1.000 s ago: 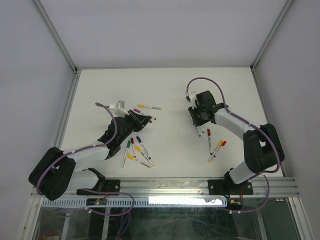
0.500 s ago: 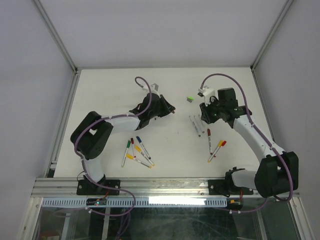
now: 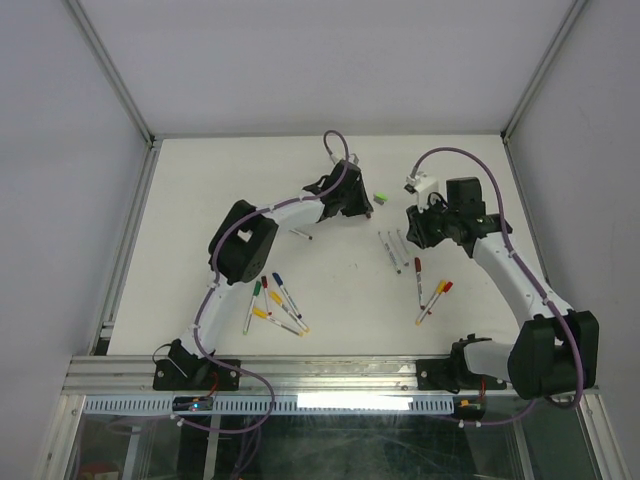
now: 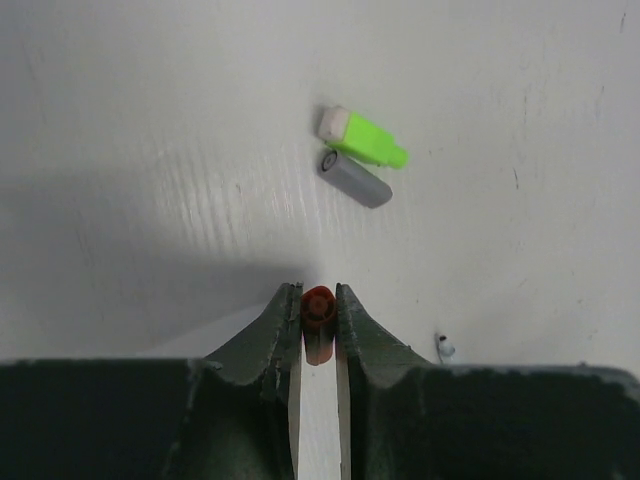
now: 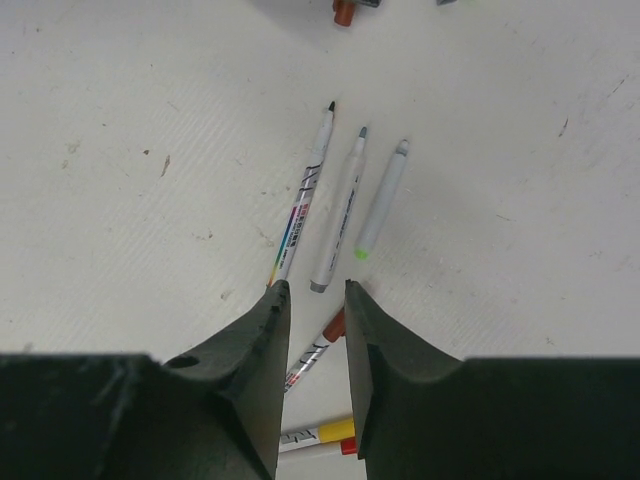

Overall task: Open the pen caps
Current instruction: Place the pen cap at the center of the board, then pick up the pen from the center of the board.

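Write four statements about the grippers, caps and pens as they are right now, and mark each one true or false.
1. The left gripper is clamped on a dark red cap. True.
2. The right gripper holds the green cap. False: the green cap lies on the table beside a grey cap.
3. The right gripper holds a pen. False: its jaws are slightly apart and empty.
4. Three uncapped pens lie ahead of the right gripper. True.
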{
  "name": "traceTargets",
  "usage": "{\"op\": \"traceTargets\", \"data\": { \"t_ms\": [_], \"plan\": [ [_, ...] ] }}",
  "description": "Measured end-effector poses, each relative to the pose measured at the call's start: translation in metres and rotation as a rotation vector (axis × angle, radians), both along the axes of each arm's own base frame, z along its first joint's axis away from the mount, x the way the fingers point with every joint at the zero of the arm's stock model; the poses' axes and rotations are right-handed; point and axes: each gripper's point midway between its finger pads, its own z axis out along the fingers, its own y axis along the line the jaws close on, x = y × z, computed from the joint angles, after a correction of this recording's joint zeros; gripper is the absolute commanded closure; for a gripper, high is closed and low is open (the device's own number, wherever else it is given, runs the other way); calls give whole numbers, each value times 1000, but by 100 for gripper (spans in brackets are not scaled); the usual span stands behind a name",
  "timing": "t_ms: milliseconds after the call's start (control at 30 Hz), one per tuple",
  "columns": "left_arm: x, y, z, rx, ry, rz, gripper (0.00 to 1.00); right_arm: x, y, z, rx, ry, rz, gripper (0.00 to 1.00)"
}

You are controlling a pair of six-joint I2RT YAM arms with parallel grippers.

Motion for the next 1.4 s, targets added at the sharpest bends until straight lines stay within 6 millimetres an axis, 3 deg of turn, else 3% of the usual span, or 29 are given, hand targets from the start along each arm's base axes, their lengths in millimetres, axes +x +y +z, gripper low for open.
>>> {"op": "traceTargets", "data": {
  "t_ms": [367,767,900,1000,1167,1300,1400],
  "plan": [
    [19,-16,1,11,-11,-18,68,-1,-6,-1,21,12,-11,68],
    [17,-13,-2,27,1,-20,66,-2,-8,2,42,9,-14,68],
    [12,-8,9,27,-16,-28,65,-3,-7,4,55,9,-10,67],
    [1,2,29,16,-40,-33,64,-5,-7,6,65,7,-6,67],
    [-23,19,92,-69,-179,-71,59,-8,-4,16,93,-16,15,66],
    [-53,33,144,-180,-321,-132,43,-14,-1,22,120,-37,34,65],
    [-78,50,167,-264,-412,-181,34,-19,1,27,138,-53,47,63]
  ]
}}
